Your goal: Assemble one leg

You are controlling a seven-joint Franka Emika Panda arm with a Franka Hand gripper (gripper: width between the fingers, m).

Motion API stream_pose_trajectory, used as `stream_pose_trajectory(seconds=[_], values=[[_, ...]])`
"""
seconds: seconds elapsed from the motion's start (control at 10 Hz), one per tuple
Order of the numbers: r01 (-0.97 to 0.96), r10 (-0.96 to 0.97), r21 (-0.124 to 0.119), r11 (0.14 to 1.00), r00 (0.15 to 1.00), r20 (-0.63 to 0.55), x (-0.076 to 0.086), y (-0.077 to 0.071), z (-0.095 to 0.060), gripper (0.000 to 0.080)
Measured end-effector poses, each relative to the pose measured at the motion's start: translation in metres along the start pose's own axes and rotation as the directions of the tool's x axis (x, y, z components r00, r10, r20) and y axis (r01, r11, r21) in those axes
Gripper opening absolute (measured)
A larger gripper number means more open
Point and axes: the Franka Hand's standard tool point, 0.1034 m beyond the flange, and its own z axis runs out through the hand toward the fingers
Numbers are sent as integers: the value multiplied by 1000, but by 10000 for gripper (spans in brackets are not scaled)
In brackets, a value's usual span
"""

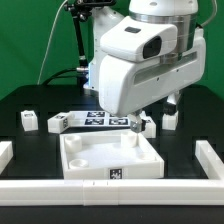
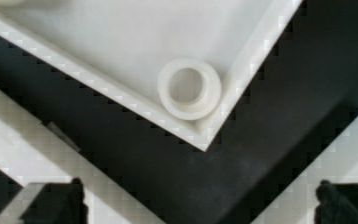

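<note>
The white tray-shaped piece (image 1: 110, 158) lies at the table's front centre. In the wrist view one of its corners (image 2: 140, 50) shows with a round raised socket (image 2: 190, 88). Small white legs stand on the black table: one at the exterior view's far left (image 1: 29, 120), one beside the marker board (image 1: 57, 124), and one at the right (image 1: 170, 118). My gripper (image 1: 135, 124) hangs low by the tray's far right corner, with both fingertips showing. In the wrist view the gripper (image 2: 194, 205) is open, its dark fingertips (image 2: 34, 205) are wide apart, and black table and parts of two white strips lie between them.
The marker board (image 1: 95, 119) lies behind the tray. White rails edge the table at the front (image 1: 110, 193), left (image 1: 5, 152) and right (image 1: 210, 155). A white strip (image 2: 16, 140) crosses the wrist view near one fingertip; I cannot tell what it is.
</note>
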Motion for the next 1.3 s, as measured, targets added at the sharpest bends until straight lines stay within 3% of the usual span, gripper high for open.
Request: stream_pose_trajectory(seconds=[0.8, 0.9, 1.1, 1.3], values=[[16, -16, 7, 1000, 1000, 13, -3, -2, 1, 650], [90, -90, -2, 996, 996, 7, -8, -3, -2, 650], [233, -236, -65, 970, 971, -39, -27, -11, 9, 650], [364, -367, -76, 928, 930, -20, -37, -17, 16, 650]])
